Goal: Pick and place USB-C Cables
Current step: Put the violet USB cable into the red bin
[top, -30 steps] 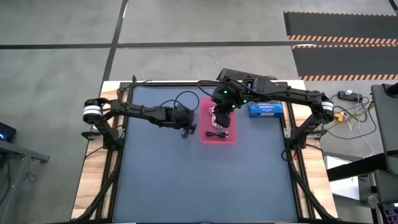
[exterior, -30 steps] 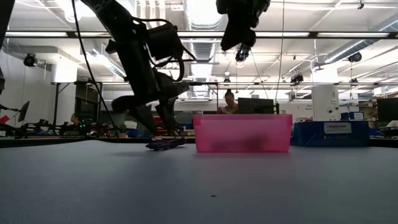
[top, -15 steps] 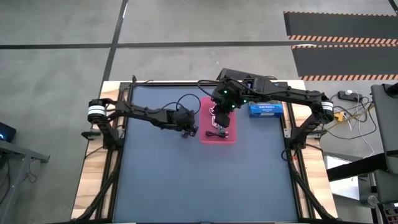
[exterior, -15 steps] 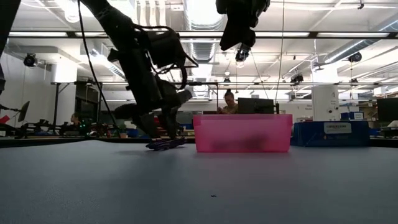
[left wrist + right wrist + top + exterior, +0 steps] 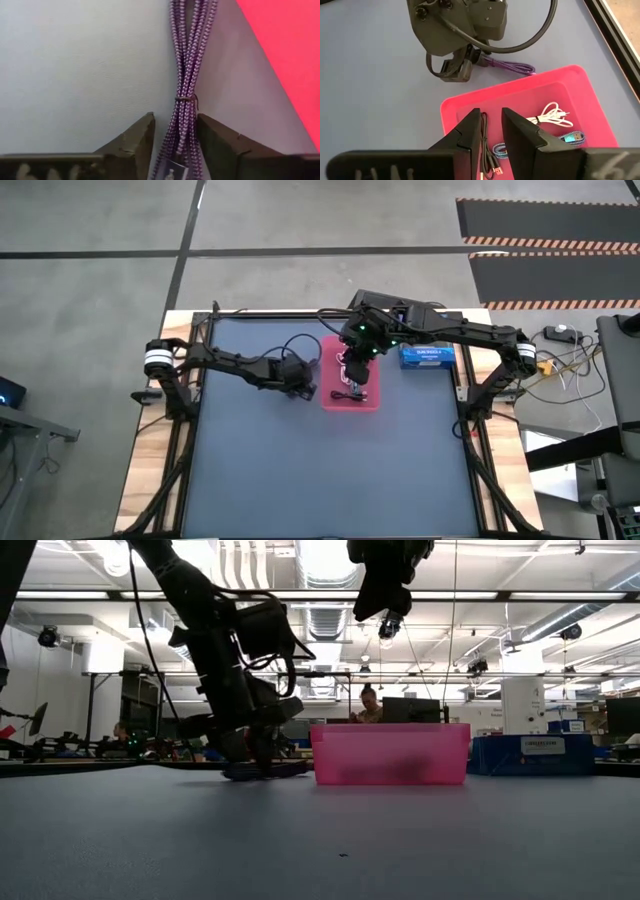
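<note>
I have the left gripper (image 5: 174, 145) fingers open astride the purple cable (image 5: 186, 75), apparently aligned lengthwise; right gripper (image 5: 490, 131) open above the pink tray (image 5: 470, 102).

Grey concrete floor (image 5: 90, 290) around the desk (image 5: 330, 470), crossed by dark seams; hazard-striped black mats (image 5: 545, 240) at upper right. Workshop hall beyond: exposed ceiling ducts (image 5: 235, 560), strip lights (image 5: 525, 595), a seated person (image 5: 369, 704) at monitors (image 5: 410, 710)

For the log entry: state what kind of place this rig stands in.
Probably a robotics lab or industrial workshop. The low view shows exposed ceiling ducts and strip lights, a person at a monitor behind the table, and the high view shows hazard-striped floor mats.
</note>
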You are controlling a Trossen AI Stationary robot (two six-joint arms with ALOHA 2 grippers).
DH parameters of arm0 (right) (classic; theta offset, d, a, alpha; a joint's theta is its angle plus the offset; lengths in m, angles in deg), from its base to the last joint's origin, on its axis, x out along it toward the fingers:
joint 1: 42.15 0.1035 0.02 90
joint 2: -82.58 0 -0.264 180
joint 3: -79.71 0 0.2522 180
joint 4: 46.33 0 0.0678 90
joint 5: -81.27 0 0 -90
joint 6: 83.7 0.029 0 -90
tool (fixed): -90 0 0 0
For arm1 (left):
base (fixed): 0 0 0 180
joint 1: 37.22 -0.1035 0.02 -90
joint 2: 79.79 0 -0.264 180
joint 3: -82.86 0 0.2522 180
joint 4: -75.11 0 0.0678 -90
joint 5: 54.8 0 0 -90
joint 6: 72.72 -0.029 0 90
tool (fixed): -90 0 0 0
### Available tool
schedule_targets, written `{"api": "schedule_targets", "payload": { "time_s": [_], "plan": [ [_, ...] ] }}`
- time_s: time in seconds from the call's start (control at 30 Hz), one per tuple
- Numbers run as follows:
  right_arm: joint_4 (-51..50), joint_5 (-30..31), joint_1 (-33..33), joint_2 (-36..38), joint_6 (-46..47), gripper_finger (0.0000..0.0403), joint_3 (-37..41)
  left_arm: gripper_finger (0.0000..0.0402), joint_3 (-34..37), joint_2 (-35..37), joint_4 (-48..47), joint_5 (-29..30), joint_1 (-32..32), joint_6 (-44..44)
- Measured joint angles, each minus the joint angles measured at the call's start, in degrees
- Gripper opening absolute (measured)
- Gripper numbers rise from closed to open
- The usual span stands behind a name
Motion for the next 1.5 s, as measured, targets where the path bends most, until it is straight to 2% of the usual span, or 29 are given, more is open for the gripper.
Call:
{"api": "schedule_targets", "payload": {
  "time_s": [0.3, 0.43, 0.6, 1.1, 1.23, 1.5],
  "plan": [
    [0.00, -0.02, 0.01, 0.00, 0.02, 0.0064, 0.00, 0.0036, 0.72, 0.13, -0.52, 0.49, -0.04, 4.55],
    [-0.02, -0.02, 0.03, 0.00, 0.22, 0.0064, 0.00, 0.0010, 0.74, 0.66, -0.70, 0.13, -0.04, 4.67],
    [0.00, -0.07, 0.14, 0.11, 0.28, 0.0063, 0.00, 0.0011, 0.96, 4.33, -3.43, -0.74, -0.03, 4.55],
    [4.75, -0.11, 1.87, 3.02, -0.05, 0.0063, 0.00, 0.0011, 0.90, 25.42, -2.64, 6.70, -0.11, -3.43],
    [10.17, -0.09, 2.65, 4.79, -0.90, 0.0063, 0.29, 0.0010, 0.90, 30.90, 1.89, 6.90, -0.11, -9.97],
    [20.83, 0.00, 2.67, 6.39, -2.93, 0.0063, 0.57, 0.0011, 0.90, 36.97, 16.41, 0.67, -0.11, -21.27]
  ]
}}
